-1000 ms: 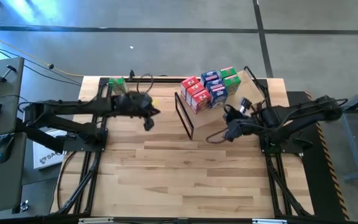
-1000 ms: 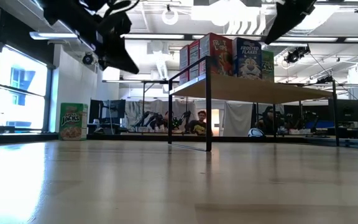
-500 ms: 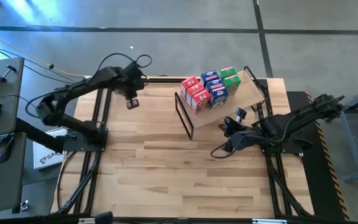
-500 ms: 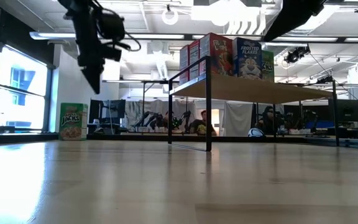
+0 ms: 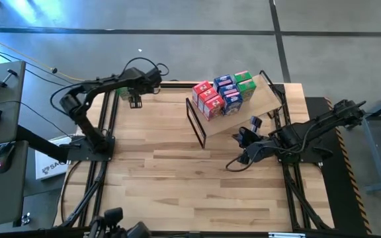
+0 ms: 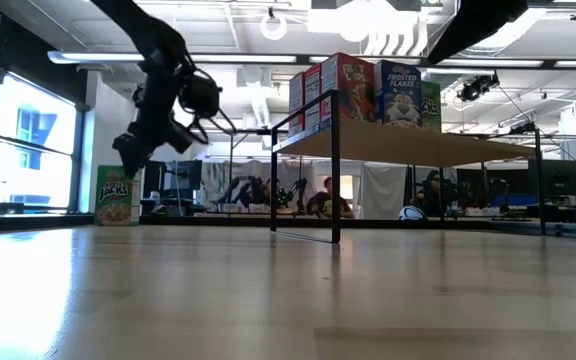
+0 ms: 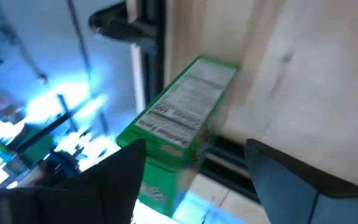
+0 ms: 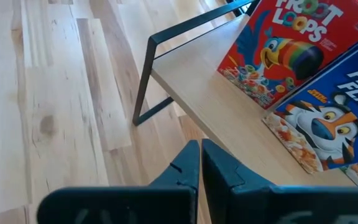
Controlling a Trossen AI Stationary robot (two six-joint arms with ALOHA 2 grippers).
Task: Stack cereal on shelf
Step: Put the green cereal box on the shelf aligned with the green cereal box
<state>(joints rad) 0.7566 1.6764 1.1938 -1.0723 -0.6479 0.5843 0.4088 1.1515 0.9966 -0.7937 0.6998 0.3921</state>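
Green cereal box (image 7: 182, 118) stands at the table's far left edge; left gripper (image 7: 194, 171) hovers spread wide above it; right gripper (image 8: 200, 163) pinched empty beside the shelf (image 8: 229, 118).

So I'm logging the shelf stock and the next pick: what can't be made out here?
- Boxes on the shelf, low view: back rows hidden by the front boxes.
- Green cereal box, left wrist view: print blurred; lower end hidden by the left gripper fingers.
- Right gripper: nothing held.
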